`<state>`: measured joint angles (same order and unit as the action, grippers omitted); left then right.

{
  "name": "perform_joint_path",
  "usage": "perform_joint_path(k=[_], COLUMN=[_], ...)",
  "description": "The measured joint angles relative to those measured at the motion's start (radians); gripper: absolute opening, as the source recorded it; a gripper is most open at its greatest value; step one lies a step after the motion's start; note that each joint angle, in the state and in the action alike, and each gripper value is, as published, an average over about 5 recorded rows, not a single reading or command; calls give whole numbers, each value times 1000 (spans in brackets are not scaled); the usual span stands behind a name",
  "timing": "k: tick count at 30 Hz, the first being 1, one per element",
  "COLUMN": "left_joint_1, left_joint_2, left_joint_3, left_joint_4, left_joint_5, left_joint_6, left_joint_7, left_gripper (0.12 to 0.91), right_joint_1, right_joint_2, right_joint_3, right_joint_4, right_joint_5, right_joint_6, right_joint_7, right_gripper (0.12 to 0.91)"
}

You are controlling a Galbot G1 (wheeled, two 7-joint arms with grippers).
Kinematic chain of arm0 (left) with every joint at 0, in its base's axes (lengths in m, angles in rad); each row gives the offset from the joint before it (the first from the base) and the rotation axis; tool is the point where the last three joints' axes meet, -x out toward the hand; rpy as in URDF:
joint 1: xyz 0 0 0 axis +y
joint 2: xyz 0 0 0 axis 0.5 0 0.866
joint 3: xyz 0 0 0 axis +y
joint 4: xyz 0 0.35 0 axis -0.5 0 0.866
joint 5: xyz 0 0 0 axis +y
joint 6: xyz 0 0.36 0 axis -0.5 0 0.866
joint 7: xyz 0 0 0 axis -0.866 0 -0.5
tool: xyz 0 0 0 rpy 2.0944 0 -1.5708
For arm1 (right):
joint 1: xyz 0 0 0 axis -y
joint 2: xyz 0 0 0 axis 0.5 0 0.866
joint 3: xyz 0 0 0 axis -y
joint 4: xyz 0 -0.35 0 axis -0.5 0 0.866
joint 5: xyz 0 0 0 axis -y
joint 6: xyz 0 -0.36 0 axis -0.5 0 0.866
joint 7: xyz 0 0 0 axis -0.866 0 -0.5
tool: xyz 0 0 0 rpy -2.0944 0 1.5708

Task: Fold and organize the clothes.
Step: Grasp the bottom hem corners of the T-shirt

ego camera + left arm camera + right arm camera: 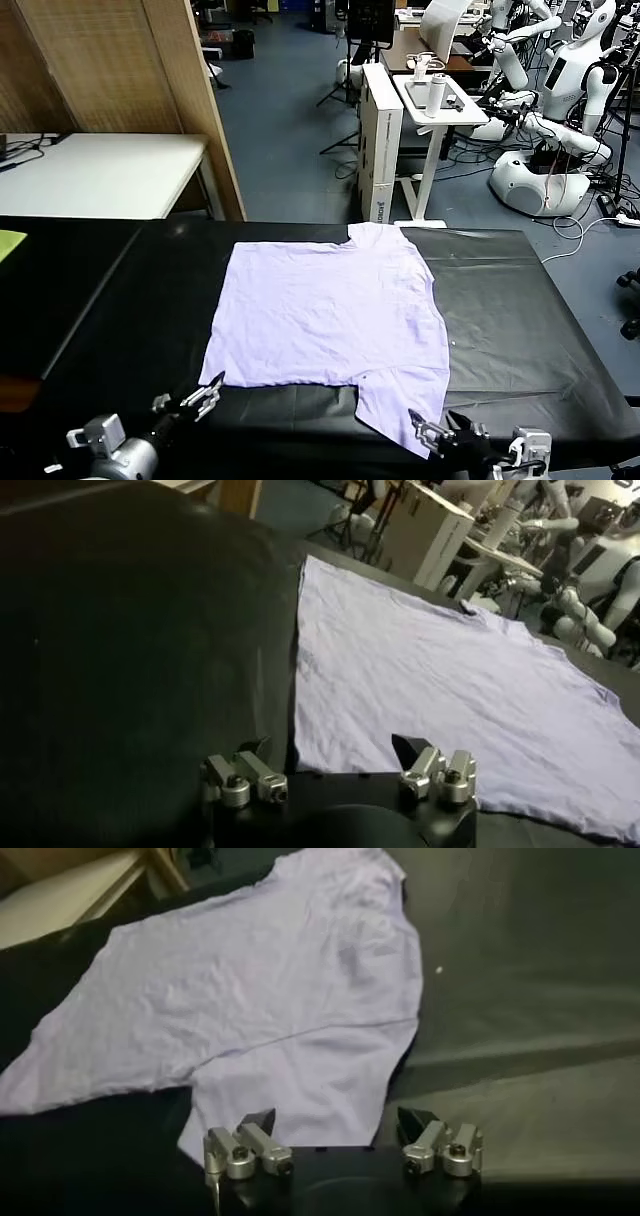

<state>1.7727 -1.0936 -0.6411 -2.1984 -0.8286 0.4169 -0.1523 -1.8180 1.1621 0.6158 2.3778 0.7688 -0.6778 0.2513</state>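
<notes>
T-shirt [330, 315] lies flat, unfolded, mid black table [520, 320]; no fold made yet, all folding left. Left gripper [205, 395] at shirt's 7 o'clock corner, jaws apart, empty. Right gripper [432, 436] at 5 o'clock by near sleeve, jaws apart, empty.

T-shirt [330, 310]: pale lavender, plain on the face I see, no print showing. Worktop [520, 310] cover: black, with a greyer sheen toward its right edge. Cloth [10, 242] at the worktop's far left edge: yellow-green. My left gripper [208, 392] and right gripper [428, 432]: silver metal fingers with black tips.
</notes>
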Motion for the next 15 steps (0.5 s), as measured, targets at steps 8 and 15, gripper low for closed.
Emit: perform_joint_path(k=[8, 15], left_joint_1=[0, -2], left_joint_2=[-6, -7], left_joint_3=[4, 5], left_joint_4=[8, 18], left_joint_5=[6, 0], left_joint_6=[-5, -10], left_joint_7=[-3, -5], left_gripper=[907, 859], right_joint_1=[-4, 0], right_joint_2=[5, 6], right_joint_3=[-12, -16], right_joint_4=[-9, -18], right_joint_5=[-11, -13], right_joint_6=[0, 4], right_joint_7=[-2, -3], right_gripper=[814, 539])
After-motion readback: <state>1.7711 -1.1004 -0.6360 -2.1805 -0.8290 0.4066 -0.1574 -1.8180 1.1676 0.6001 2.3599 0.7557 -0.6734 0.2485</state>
